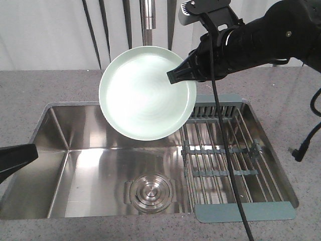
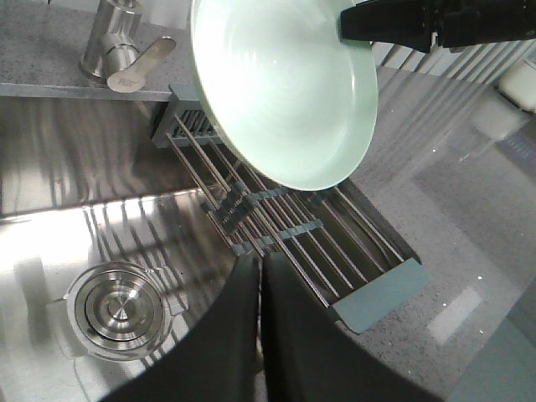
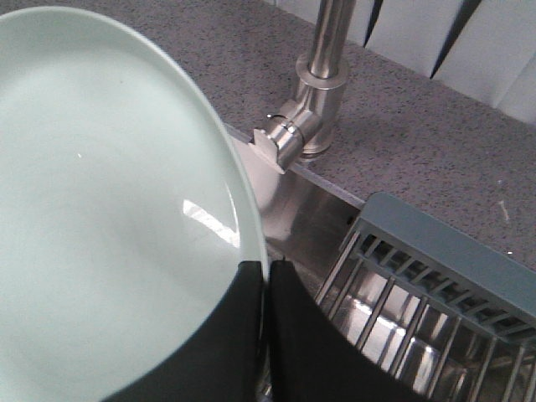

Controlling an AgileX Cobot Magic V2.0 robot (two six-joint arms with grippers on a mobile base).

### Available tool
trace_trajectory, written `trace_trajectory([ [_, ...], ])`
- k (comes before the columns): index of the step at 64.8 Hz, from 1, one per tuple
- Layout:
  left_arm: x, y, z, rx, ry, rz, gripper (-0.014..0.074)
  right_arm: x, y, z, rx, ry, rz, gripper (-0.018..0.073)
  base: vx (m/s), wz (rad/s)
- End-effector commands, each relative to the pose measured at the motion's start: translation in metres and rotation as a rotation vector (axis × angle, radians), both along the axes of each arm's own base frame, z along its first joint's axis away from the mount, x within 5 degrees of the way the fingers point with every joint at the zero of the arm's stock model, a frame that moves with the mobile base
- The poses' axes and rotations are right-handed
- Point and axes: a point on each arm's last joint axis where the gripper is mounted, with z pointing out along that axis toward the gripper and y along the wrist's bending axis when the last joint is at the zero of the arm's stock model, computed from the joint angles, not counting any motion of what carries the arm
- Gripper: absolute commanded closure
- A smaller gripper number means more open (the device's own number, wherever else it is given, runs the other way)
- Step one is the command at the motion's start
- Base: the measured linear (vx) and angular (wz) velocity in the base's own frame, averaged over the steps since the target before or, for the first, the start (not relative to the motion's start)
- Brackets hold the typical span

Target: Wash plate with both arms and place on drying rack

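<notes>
Right gripper point(image 1: 173, 76) tip shows in front of plate.

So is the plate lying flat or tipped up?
Tipped up: the plate faces the camera, held at its rim by the right gripper above the sink.

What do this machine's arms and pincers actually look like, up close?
Both are matte black. The right arm is bulky, with a grey fitting on top and black cables hanging from it, narrowing to a tapered right gripper. The left gripper has two smooth, slim black fingers tapering to a point. No markings show.
</notes>
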Motion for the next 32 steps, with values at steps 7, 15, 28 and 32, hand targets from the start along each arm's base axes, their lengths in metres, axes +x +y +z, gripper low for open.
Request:
trace_trajectory([
  [7, -0.001, 0.001, 0.005, 0.034, -0.011, -0.002, 0.0603, 0.000, -0.032, 0.038, 0.102, -0.129, -0.144, 0.0564, 0.00, 0.00],
  [15, -0.001, 0.001, 0.005, 0.033, -0.011, -0.003, 0.0603, 0.004, -0.065, 0.035, 0.084, -0.060, -0.235, 0.0564, 0.00, 0.00],
  [28, -0.001, 0.001, 0.005, 0.033, -0.011, -0.006, 0.0603, 0.006, -0.113, 0.031, 0.020, 0.016, -0.325, 0.0564, 0.00, 0.00],
  [32, -0.001, 0.001, 0.005, 0.033, -0.011, -0.006, 0.0603, 0.005, -0.127, 0.028, -0.004, 0.040, -0.355, 0.0564, 0.00, 0.00],
])
